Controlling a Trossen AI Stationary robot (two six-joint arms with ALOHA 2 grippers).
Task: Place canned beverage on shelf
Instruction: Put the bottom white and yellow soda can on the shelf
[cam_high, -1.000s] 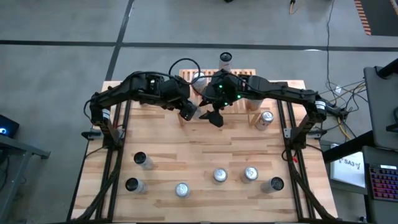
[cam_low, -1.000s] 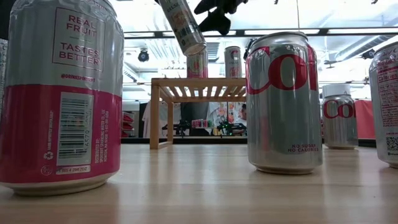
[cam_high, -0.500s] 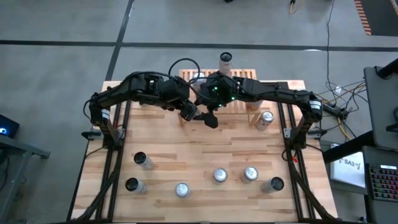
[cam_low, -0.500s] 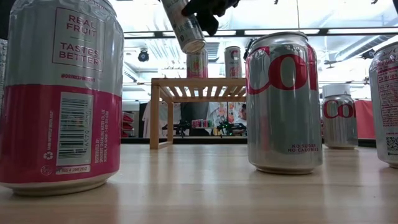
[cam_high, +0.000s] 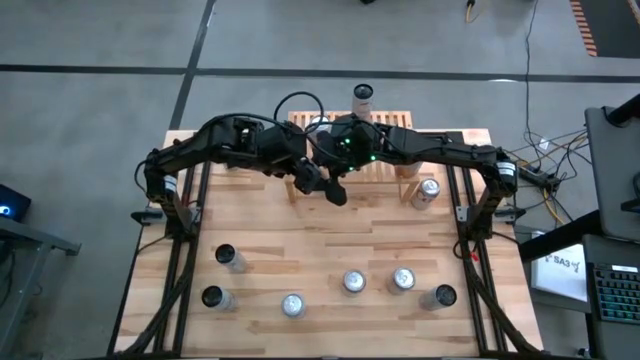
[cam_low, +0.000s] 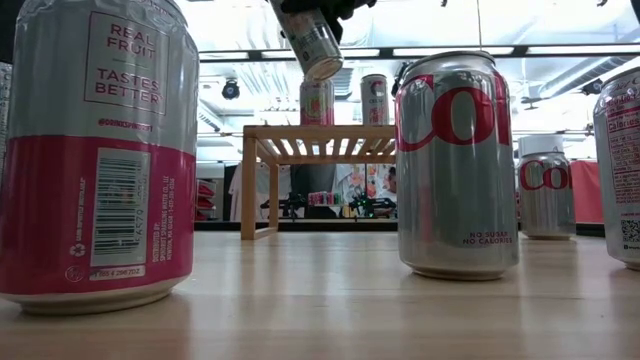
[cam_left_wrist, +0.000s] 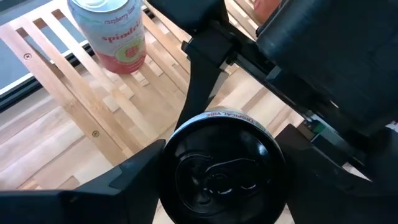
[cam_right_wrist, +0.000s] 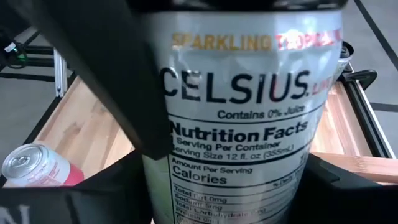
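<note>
We held the tall silver slim can (cam_low: 312, 45) tilted above the slatted light-wood shelf (cam_low: 320, 133), our left pincer (cam_high: 308, 176) clamped on it; our right pincer (cam_high: 333, 187) had just closed on it too.

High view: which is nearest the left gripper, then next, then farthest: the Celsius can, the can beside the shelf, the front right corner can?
1. Celsius can, held in the left gripper fingers, midair in front of the shelf.
2. Can beside the shelf, back right.
3. Front right corner can, near edge.
</note>
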